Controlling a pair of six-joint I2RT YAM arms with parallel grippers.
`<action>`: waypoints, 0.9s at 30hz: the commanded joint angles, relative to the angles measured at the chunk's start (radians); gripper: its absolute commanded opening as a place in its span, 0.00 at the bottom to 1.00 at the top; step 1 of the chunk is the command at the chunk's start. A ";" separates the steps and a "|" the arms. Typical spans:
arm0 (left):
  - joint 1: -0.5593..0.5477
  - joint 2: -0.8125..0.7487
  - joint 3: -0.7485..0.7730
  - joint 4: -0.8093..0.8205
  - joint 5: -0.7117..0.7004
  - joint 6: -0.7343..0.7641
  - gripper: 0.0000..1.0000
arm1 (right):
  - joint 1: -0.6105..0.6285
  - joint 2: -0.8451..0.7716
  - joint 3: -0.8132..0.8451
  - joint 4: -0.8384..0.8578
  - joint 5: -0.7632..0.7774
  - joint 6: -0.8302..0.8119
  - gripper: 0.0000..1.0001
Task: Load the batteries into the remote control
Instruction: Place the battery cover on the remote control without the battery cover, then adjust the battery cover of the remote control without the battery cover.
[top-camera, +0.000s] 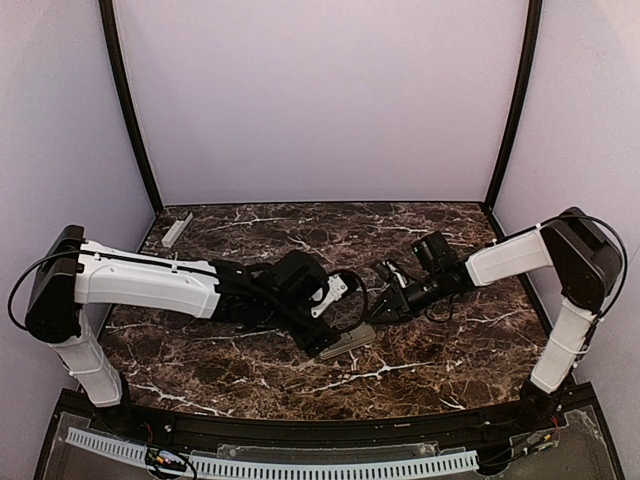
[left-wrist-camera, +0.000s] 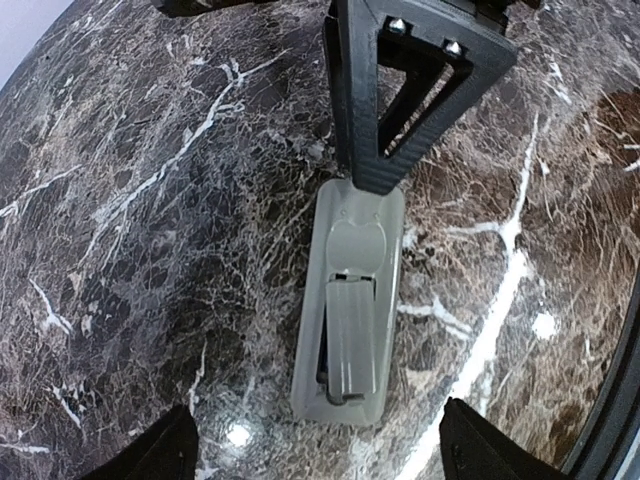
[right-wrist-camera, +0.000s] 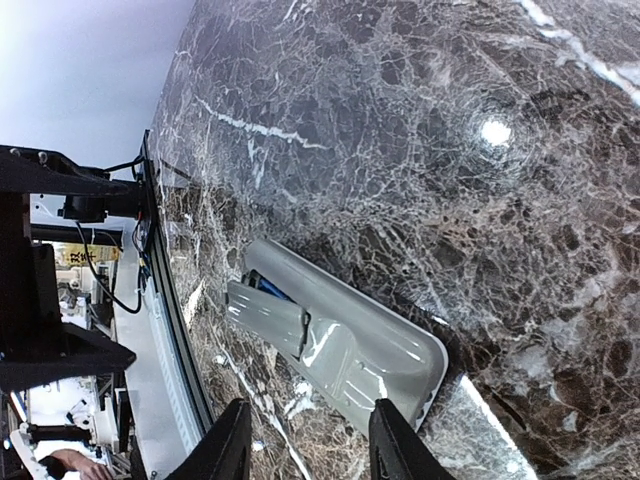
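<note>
The remote control (left-wrist-camera: 350, 300) lies face down on the marble, its back up. Its loose battery cover (left-wrist-camera: 352, 340) sits askew over the bay. In the right wrist view a blue battery (right-wrist-camera: 268, 287) shows in the bay beside the cover (right-wrist-camera: 265, 315). My left gripper (left-wrist-camera: 320, 455) is open wide, its fingertips (left-wrist-camera: 150, 455) on either side of the remote's near end without touching it. My right gripper (right-wrist-camera: 310, 450) stands open at the remote's (right-wrist-camera: 345, 345) far end, one finger (left-wrist-camera: 400, 110) resting against that end. Nothing is held.
A narrow pale grey bar (top-camera: 177, 228) lies at the back left corner. Both arms meet over the remote (top-camera: 348, 342) near the table's middle front, left gripper (top-camera: 328, 347) and right gripper (top-camera: 380, 305) close together. The black front rail (top-camera: 300, 430) runs in front.
</note>
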 joint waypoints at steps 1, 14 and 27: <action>0.054 -0.105 -0.122 0.087 0.161 -0.001 0.81 | -0.002 -0.040 0.033 -0.046 0.005 -0.037 0.39; 0.091 -0.046 -0.176 0.119 0.264 0.070 0.39 | 0.027 -0.044 0.040 -0.073 0.006 -0.032 0.37; 0.091 0.046 -0.120 0.097 0.231 0.061 0.38 | 0.027 -0.034 0.044 -0.076 0.003 -0.038 0.37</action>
